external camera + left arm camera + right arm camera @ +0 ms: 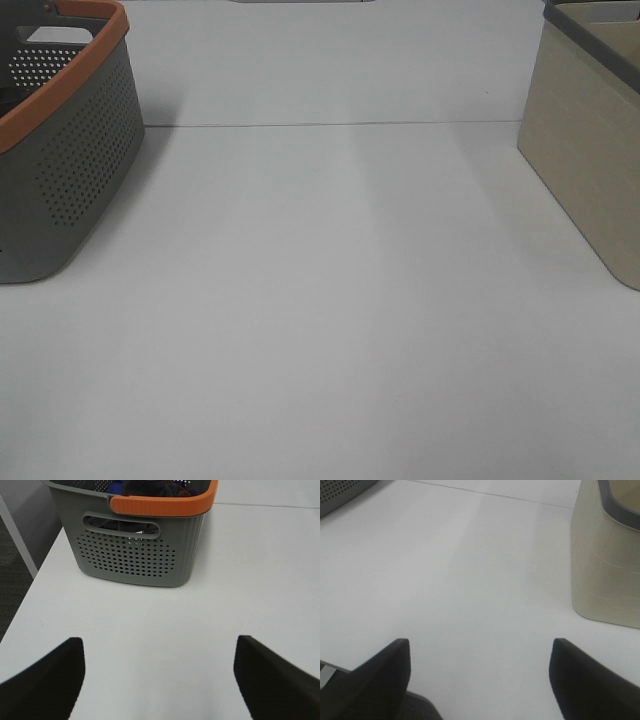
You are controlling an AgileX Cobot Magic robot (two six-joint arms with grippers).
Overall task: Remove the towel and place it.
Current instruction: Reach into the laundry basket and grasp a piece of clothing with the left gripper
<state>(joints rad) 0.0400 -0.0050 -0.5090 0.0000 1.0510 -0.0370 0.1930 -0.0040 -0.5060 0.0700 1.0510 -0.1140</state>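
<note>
A dark charcoal-grey towel (pixel 150 487) lies bunched inside the grey perforated basket with an orange rim (pixel 140 555), with something blue beside it. The basket stands at the far left in the exterior high view (pixel 60 150), where its contents are hidden. My left gripper (pixel 159 680) is open and empty over the white table, a little way in front of the basket. My right gripper (pixel 479 680) is open and empty over the table, with the beige bin (pixel 607 565) ahead and to one side. Neither gripper shows in the exterior high view.
A beige bin with a grey rim (pixel 590 150) stands at the far right of the white table (pixel 320 300). The table's left edge and dark floor show in the left wrist view (pixel 12 590). A seam line crosses the table at the back (pixel 330 124).
</note>
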